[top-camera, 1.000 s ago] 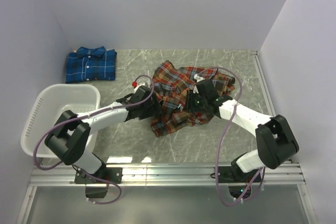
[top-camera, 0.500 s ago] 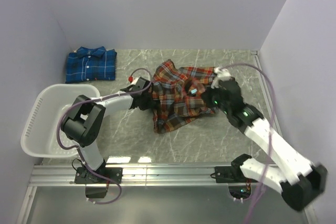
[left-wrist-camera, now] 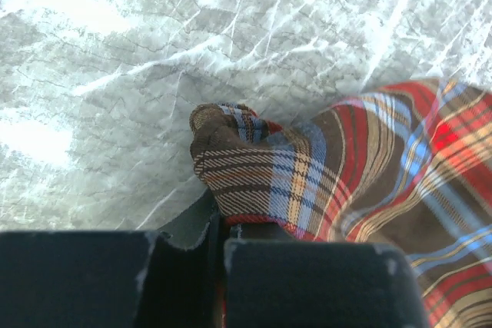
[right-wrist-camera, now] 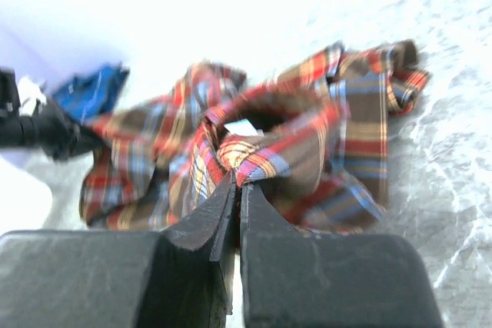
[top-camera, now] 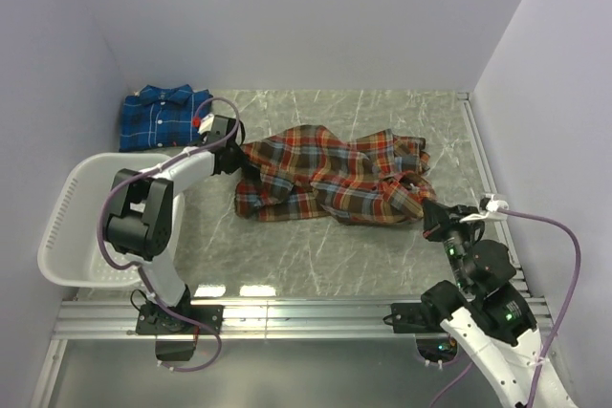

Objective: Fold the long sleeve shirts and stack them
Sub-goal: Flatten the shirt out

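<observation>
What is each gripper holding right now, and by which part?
Both hold the red-orange plaid shirt: left gripper at its left end, right gripper at its right end.

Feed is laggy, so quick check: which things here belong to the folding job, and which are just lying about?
Job:
red-orange plaid shirt, gripped by left hand and right hand
blue plaid shirt, folded, back left

Lying about:
white slotted basket, near left
</observation>
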Robot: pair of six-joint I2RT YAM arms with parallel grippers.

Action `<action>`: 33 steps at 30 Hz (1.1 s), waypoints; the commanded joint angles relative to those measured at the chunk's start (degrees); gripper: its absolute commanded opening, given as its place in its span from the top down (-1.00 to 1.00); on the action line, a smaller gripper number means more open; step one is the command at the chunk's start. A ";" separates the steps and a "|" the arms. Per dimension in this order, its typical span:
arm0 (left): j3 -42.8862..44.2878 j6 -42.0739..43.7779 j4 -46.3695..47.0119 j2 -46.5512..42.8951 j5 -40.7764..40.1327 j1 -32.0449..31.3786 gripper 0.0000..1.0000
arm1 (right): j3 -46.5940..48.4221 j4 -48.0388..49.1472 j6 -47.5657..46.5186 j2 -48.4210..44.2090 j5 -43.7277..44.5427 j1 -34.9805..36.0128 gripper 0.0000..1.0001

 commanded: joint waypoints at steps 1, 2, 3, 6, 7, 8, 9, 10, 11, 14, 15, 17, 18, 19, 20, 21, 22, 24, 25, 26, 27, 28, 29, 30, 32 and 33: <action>0.16 1.95 0.37 -4.30 -0.74 -0.36 0.99 | 0.43 2.08 1.07 0.36 5.45 0.28 1.00; 0.16 2.21 0.11 -4.92 -0.82 -0.36 0.99 | 0.96 2.52 0.62 2.98 5.20 0.19 1.00; 0.16 2.82 -0.24 -6.32 -1.26 -0.36 0.99 | 1.49 3.05 -0.60 4.66 4.85 0.28 1.00; -0.28 4.58 -0.51 -9.48 -3.54 -0.36 0.99 | 4.82 4.28 -1.49 11.60 5.54 0.28 1.00; -0.37 4.85 -0.59 -10.10 -4.59 -0.28 0.99 | 5.44 4.11 -1.23 13.36 7.72 0.28 1.00; -0.28 5.11 -1.55 -10.72 -5.04 -0.10 0.99 | 6.40 3.33 -0.62 17.03 9.48 0.19 1.00; 0.24 5.20 -2.08 -11.86 -5.22 -0.01 0.99 | 8.33 2.19 1.39 18.81 10.81 0.28 1.00; 0.59 5.29 -3.04 -12.30 -5.48 0.25 0.99 | 9.30 -0.52 2.45 20.48 11.69 0.19 1.00; 0.77 5.12 -5.23 -12.83 -5.74 0.25 0.99 | 9.92 -2.20 3.51 22.93 12.31 0.02 1.00; -0.54 4.24 -8.76 -15.99 -5.57 0.34 0.99 | 10.98 -8.70 7.99 25.15 11.96 0.19 1.00; -3.42 3.45 -10.25 -18.17 -4.87 0.25 0.99 | 11.07 -10.46 10.18 25.24 11.70 0.19 1.00; -7.12 2.75 -11.31 -20.47 -1.38 0.25 0.99 | 11.25 -13.81 10.55 24.98 9.26 0.10 0.46; -11.31 2.31 -11.75 -22.74 -0.13 0.25 0.98 | 12.12 -15.30 10.64 24.89 8.72 0.19 0.04; -13.44 1.95 -12.19 -23.90 1.01 0.25 0.92 | 12.65 -15.92 10.72 24.89 8.36 0.10 -0.10; -17.47 1.69 -12.54 -25.04 3.29 0.25 0.86 | 13.35 -16.19 10.12 24.98 8.19 0.10 -0.21; -19.16 1.43 -13.16 -27.58 4.35 0.25 0.81 | 14.75 -15.58 9.33 25.15 7.57 0.10 -0.40; -20.83 1.25 -13.42 -28.99 5.41 0.25 0.66 | 15.55 -14.79 8.19 25.24 6.87 0.19 -0.47; -24.09 1.42 -14.04 -33.21 7.86 0.25 0.40 | 17.91 -11.21 3.36 26.64 2.68 0.10 -0.55; -24.62 1.60 -14.91 -34.44 8.40 0.25 0.12 | 18.80 -10.05 1.60 28.82 0.99 0.10 -0.55; -24.63 2.30 -15.62 -36.46 8.67 0.25 -0.04 | 20.81 -9.17 -0.42 30.33 -0.15 0.02 -0.55; -24.19 2.91 -16.23 -37.17 9.54 0.25 -0.20 | 21.87 -8.47 -0.78 32.25 -0.95 0.01 -0.55; -23.58 3.61 -17.28 -37.79 9.81 0.25 -0.46 | 22.58 -7.85 -1.14 36.19 -1.31 -0.33 -0.55; -21.66 4.93 -17.64 -38.32 9.81 0.25 -0.55 | 23.72 -7.06 -2.18 38.14 -2.18 -0.77 -0.55; -20.51 5.81 -17.82 -38.15 9.81 0.25 -0.63 | 24.25 -5.40 -2.89 40.34 -3.58 -1.47 -0.55; -16.74 8.00 -18.00 -36.58 9.11 0.25 -0.73 | 26.00 -3.72 -3.69 47.37 -10.16 -5.06 -0.55; -15.59 8.71 -17.82 -35.70 8.59 0.25 -0.74 | 26.71 -1.54 -3.86 49.74 -13.58 -6.74 -0.55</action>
